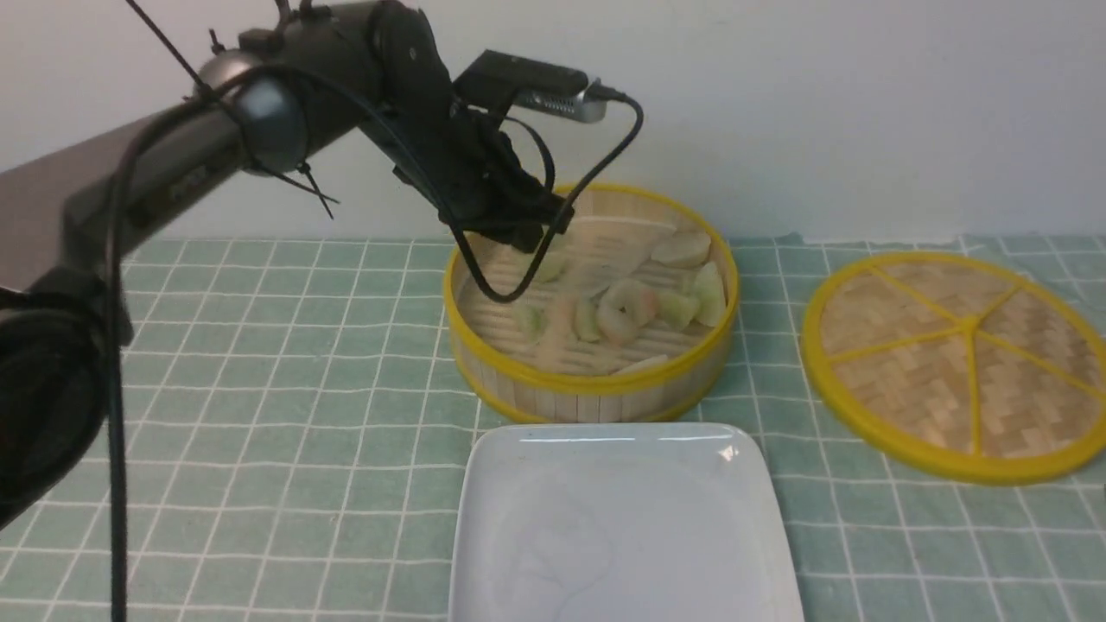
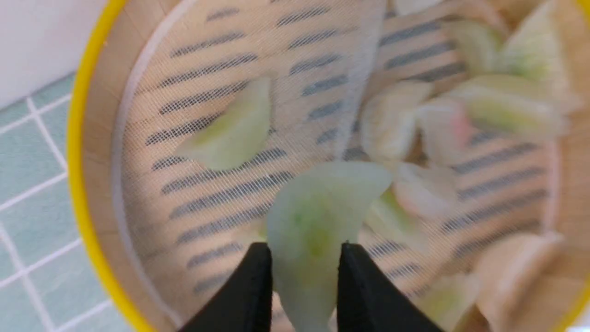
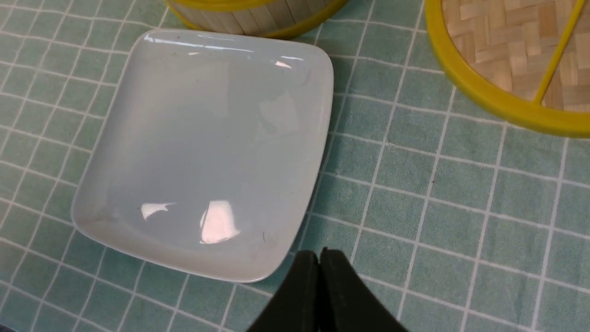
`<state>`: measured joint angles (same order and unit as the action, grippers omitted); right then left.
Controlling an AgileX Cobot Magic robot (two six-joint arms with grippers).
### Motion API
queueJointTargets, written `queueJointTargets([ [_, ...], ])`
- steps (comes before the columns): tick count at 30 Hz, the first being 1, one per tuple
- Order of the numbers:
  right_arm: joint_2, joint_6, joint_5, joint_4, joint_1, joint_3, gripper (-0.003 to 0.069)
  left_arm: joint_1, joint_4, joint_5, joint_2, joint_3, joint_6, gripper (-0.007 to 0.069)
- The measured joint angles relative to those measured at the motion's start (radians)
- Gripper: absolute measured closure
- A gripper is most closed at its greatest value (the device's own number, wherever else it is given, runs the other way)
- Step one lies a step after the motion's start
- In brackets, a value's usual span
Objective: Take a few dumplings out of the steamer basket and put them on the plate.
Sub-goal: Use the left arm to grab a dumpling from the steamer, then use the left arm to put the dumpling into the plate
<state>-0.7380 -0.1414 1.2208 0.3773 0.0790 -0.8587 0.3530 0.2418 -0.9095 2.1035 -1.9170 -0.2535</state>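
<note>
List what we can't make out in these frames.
- Front view: the left gripper tips and the held green dumpling are largely hidden behind the arm's own wrist. Only the left wrist view shows the grip.
- Front view: the plate is cut off at its near edge by the frame bottom.
- Left wrist view: the other dumplings in the steamer basket are blurred, so the count is unclear.
- Right wrist view: the lid is mostly cut off by the frame edge.

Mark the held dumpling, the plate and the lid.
Held green dumpling point(image 2: 318, 216): left wrist view, its middle.
Plate point(image 3: 193, 138): right wrist view, bare centre.
Woven lid point(image 1: 972, 326): front view, spoke hub.
</note>
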Motion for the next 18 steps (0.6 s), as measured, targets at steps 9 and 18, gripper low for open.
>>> queueJointTargets([
  [9, 0.0, 0.0, 0.0, 0.0, 0.0, 0.0, 0.0669, 0.0, 0.028, -0.302, -0.187, 0.0, -0.027, 0.047],
  [18, 0.0, -0.01, -0.035, 0.001, 0.0, 0.0, 0.0669, 0.102, 0.079, -0.317, -0.277, 0.26, -0.035, 0.047],
])
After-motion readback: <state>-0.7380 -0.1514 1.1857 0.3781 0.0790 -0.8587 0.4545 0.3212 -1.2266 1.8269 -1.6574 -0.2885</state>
